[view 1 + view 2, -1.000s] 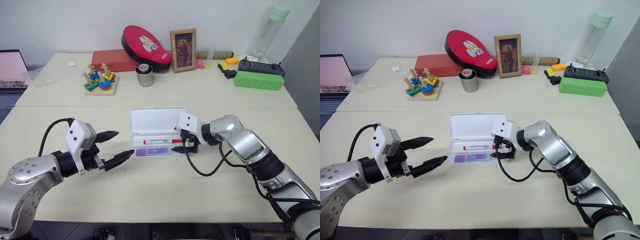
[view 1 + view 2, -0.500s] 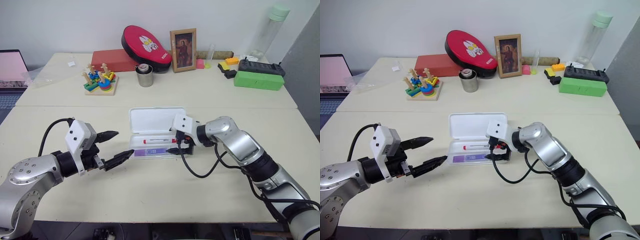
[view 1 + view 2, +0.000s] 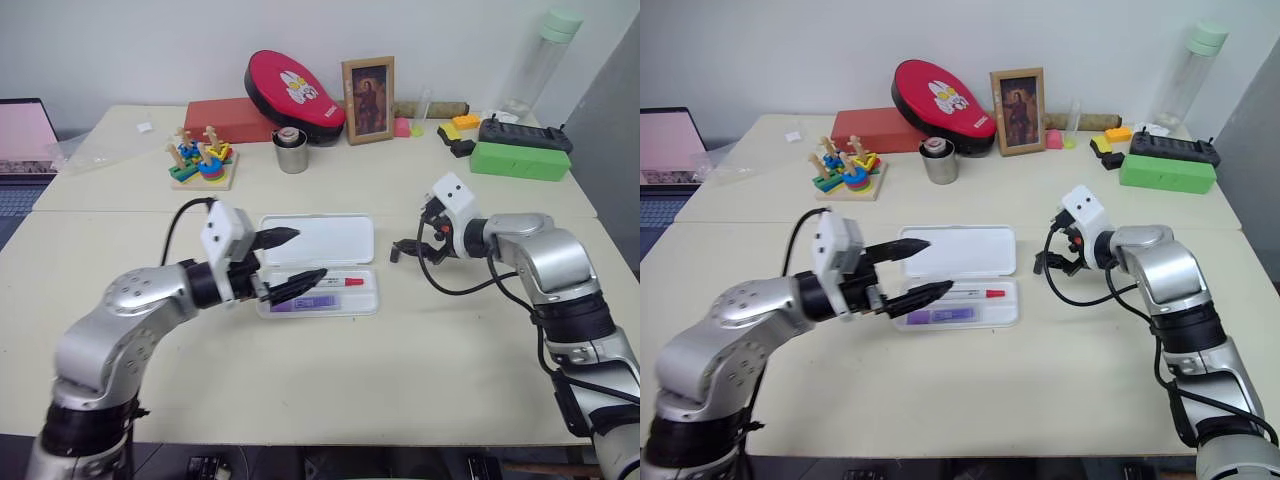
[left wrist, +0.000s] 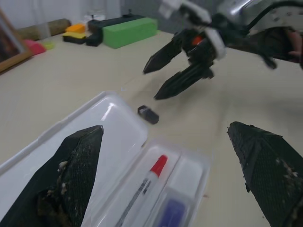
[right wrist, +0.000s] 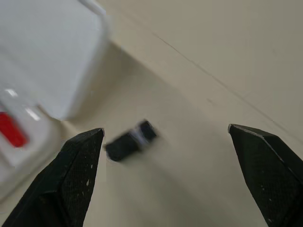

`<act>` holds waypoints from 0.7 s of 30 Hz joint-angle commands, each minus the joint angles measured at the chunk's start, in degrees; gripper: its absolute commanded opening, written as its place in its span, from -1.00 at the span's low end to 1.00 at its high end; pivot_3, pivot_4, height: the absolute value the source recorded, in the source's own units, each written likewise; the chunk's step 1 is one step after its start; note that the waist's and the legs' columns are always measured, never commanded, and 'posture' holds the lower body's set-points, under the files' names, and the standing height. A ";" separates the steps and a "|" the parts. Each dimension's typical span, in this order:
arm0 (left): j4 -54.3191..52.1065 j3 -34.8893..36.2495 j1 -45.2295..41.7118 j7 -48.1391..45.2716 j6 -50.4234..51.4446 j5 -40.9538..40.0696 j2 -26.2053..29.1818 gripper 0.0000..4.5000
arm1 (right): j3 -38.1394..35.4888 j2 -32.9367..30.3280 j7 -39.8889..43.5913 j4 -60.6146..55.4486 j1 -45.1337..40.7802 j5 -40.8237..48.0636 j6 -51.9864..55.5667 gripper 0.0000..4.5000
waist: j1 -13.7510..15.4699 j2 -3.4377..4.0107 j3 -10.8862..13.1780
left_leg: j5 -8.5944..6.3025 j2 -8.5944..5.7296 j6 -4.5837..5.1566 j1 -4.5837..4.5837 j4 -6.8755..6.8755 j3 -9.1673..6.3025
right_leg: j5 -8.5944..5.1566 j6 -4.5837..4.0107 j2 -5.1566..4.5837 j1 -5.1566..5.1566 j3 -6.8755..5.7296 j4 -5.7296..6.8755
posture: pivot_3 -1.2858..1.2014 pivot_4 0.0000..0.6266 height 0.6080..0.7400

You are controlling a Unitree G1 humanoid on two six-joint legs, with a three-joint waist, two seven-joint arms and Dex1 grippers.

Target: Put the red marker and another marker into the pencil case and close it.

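Cream tabletop [image 3: 330, 370], matte and seamed across the middle, carries the pencil case [image 3: 318, 263]: glossy white hinged plastic, rounded corners, lid lying flat open behind the tray. Red marker [image 3: 333, 283] (slim white barrel, red cap) and another marker [image 3: 303, 302] (chunky purple) both lie inside the tray. Left gripper [image 3: 286, 258] spread, empty, over the case's left end; right gripper [image 3: 1047, 252] spread, empty, well right of it. Judged step: closing. Hook a finger under the lid's far edge, swing it over the hinge, press until it latches.
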 commanded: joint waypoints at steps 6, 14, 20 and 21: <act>3.58 -0.76 -3.54 -2.63 -2.47 1.18 0.52 1.00 | -5.63 8.43 -11.46 -3.23 0.94 0.46 6.90 0.97 | -1.06 0.01 0.00 | 0.08 0.00 -0.14 -0.05 -0.04 0.00 | 0.00 0.00 0.00 -0.05 0.00 0.00 | 0.03 -0.52 1.00; 4.29 -1.21 -4.63 -3.52 -2.68 1.72 0.09 1.00 | -4.36 12.37 -16.20 -5.06 3.13 0.48 8.57 0.97 | -1.03 0.01 0.01 | 0.00 0.00 0.01 -0.03 0.01 -0.01 | 0.00 0.00 0.00 -0.03 0.00 0.05 | 0.03 -0.52 1.00; 3.91 -1.30 -4.61 -3.65 -2.61 1.98 -0.07 1.00 | -2.34 14.49 -17.93 -5.95 4.36 0.39 9.25 0.97 | -1.05 0.02 0.01 | 0.00 0.00 0.02 -0.02 0.01 -0.01 | 0.00 0.00 0.00 -0.01 0.00 0.05 | 0.03 -0.52 1.00; 3.71 -1.21 -4.49 -3.65 -2.56 1.92 -0.03 1.00 | -1.81 14.60 -18.09 -6.19 4.52 0.28 9.33 0.97 | -1.05 0.01 0.00 | 0.00 0.00 0.01 -0.02 0.01 -0.02 | 0.00 0.00 0.00 -0.02 0.00 0.06 | 0.03 -0.52 1.00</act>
